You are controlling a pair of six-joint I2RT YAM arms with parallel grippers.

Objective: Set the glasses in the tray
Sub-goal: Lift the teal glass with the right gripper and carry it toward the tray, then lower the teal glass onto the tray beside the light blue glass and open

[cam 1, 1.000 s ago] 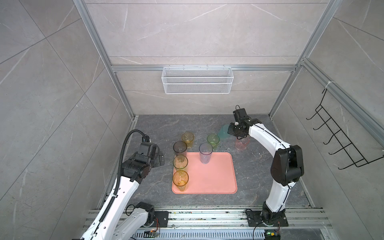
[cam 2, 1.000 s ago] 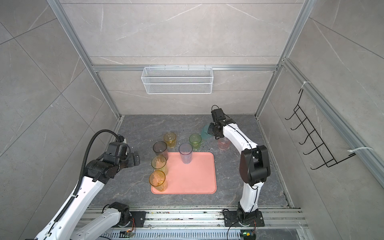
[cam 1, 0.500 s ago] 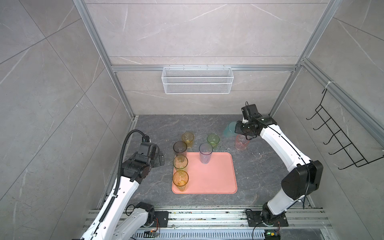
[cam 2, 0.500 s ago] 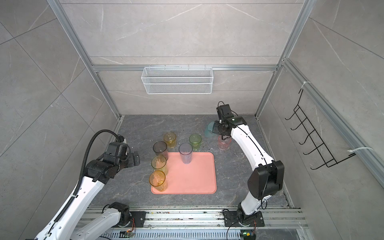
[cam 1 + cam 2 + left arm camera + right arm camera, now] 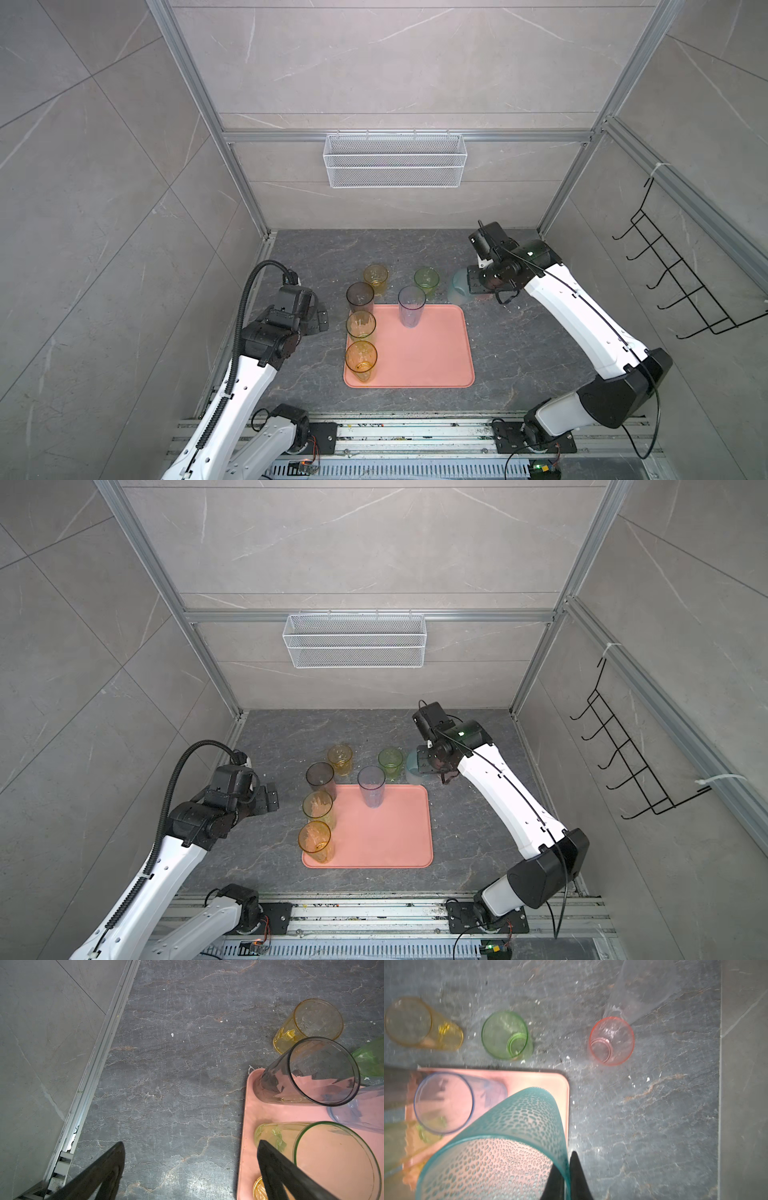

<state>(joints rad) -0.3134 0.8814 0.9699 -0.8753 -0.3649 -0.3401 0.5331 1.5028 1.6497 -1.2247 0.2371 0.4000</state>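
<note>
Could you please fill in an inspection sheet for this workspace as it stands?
Surface: dark marbled tabletop.
Job's things: tray holds grey tumbler, yellow-green tumbler, tall amber tumbler, blue tumbler; short amber tumbler, green tumbler, pink tumbler, clear tumbler are off it.
Clutter: white flecks on the tabletop.
Grippers: left gripper open, holding nothing; right gripper shut on the teal tumbler.
Cables: black conduit arches over the left arm; thin cable runs along the right arm.
Surroundings: wire mesh basket on the back wall; black hook rack on the right wall.
</note>
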